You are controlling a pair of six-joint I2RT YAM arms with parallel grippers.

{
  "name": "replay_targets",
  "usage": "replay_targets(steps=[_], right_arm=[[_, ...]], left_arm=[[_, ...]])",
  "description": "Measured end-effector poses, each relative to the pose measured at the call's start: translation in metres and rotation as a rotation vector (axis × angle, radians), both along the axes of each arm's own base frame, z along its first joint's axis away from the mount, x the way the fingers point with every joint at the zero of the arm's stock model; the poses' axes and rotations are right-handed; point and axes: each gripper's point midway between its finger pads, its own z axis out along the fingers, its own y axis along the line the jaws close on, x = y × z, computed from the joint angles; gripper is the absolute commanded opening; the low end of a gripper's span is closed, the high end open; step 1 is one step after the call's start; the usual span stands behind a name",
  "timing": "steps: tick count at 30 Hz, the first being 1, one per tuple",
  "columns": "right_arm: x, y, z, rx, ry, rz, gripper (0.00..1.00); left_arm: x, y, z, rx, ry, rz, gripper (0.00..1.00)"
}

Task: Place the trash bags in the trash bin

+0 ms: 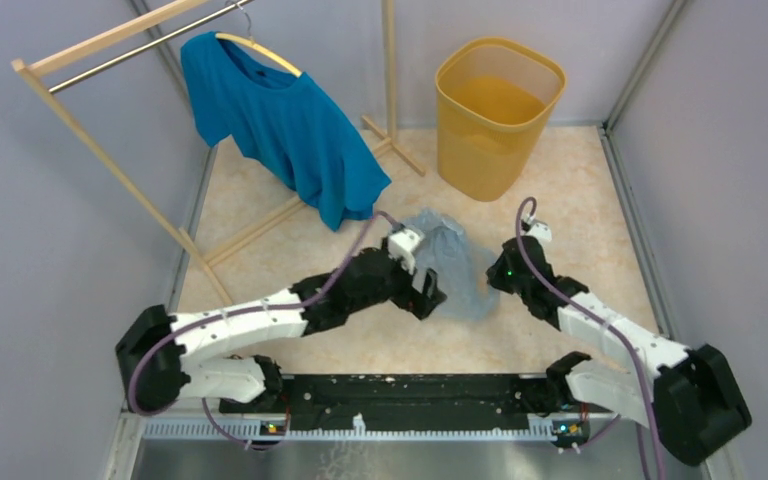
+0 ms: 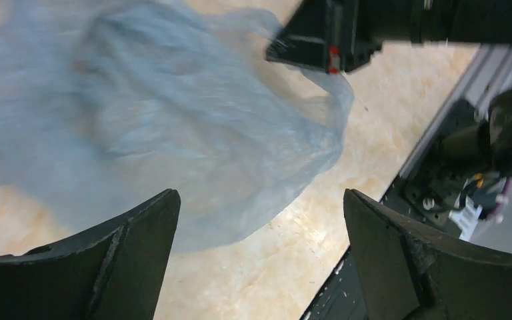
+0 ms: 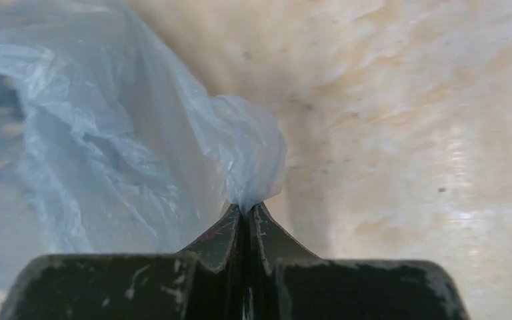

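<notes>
The pale blue-grey trash bag (image 1: 457, 263) lies crumpled on the floor between my two grippers; it also shows in the left wrist view (image 2: 160, 127) and the right wrist view (image 3: 107, 147). My right gripper (image 1: 493, 279) is shut on a pinched fold of the bag's right edge (image 3: 248, 208). My left gripper (image 1: 430, 296) is open at the bag's near-left edge, its jaws wide apart (image 2: 260, 213) with only floor and the bag's edge between them. The yellow trash bin (image 1: 497, 115) stands upright at the back, beyond the bag.
A teal T-shirt (image 1: 280, 125) hangs on a wooden clothes rack (image 1: 110, 150) at the back left; the rack's foot rails reach to the bin's left. Grey walls close in both sides. The black mounting rail (image 1: 400, 395) runs along the near edge.
</notes>
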Motion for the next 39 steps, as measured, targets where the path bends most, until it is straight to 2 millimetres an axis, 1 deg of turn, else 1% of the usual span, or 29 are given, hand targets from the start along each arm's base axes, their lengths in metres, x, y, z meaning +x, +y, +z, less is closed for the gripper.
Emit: replay_targets(steps=[1,3,5,7,9,12,14,15,16,17,19,22,26,30,32,35,37,39], right_arm=[[0.004,-0.010,-0.008,-0.066,0.017,-0.026,0.00],[0.006,-0.022,-0.022,-0.142,0.064,-0.061,0.00],[0.011,-0.035,-0.034,-0.206,0.124,-0.098,0.00],[0.014,-0.043,-0.045,-0.240,0.165,-0.106,0.00],[0.013,-0.044,-0.052,-0.252,0.191,-0.088,0.00],[0.014,-0.040,-0.051,-0.243,0.186,-0.049,0.00],[0.015,-0.037,-0.049,-0.236,0.172,-0.026,0.00],[0.015,-0.036,-0.049,-0.232,0.167,-0.014,0.00],[0.014,-0.036,-0.047,-0.227,0.159,-0.003,0.00],[0.014,-0.036,-0.046,-0.219,0.150,0.005,0.00],[0.015,-0.036,-0.042,-0.205,0.129,0.019,0.00],[0.016,-0.034,-0.035,-0.185,0.097,0.042,0.00],[0.015,-0.028,-0.027,-0.158,0.051,0.081,0.00],[0.016,-0.024,-0.017,-0.140,0.010,0.107,0.00],[0.017,-0.022,-0.012,-0.134,-0.011,0.117,0.00],[0.017,-0.019,-0.008,-0.124,-0.033,0.132,0.00],[0.016,-0.019,-0.009,-0.120,-0.032,0.141,0.00],[0.015,-0.018,-0.011,-0.119,-0.030,0.149,0.00]], left_arm=[[0.006,0.009,0.008,-0.029,0.010,0.025,0.99],[0.023,0.031,0.022,-0.087,0.038,0.106,0.99],[0.043,0.055,0.028,-0.131,0.073,0.203,0.96],[0.060,0.073,0.026,-0.152,0.111,0.288,0.93],[0.066,0.080,0.016,-0.152,0.154,0.323,0.88],[0.071,0.083,0.000,-0.148,0.220,0.348,0.84],[0.077,0.083,-0.011,-0.145,0.256,0.354,0.76],[0.079,0.082,-0.015,-0.145,0.272,0.358,0.68],[0.083,0.082,-0.020,-0.144,0.284,0.363,0.58],[0.087,0.083,-0.025,-0.142,0.294,0.370,0.51],[0.094,0.085,-0.037,-0.114,0.304,0.380,0.50],[0.106,0.089,-0.053,-0.045,0.295,0.408,0.52],[0.123,0.091,-0.059,0.013,0.245,0.435,0.61],[0.137,0.094,-0.068,0.074,0.181,0.435,0.61],[0.145,0.097,-0.076,0.123,0.142,0.439,0.61],[0.152,0.096,-0.080,0.151,0.095,0.418,0.58],[0.157,0.093,-0.078,0.155,0.053,0.396,0.50],[0.162,0.088,-0.075,0.153,0.009,0.373,0.49]])
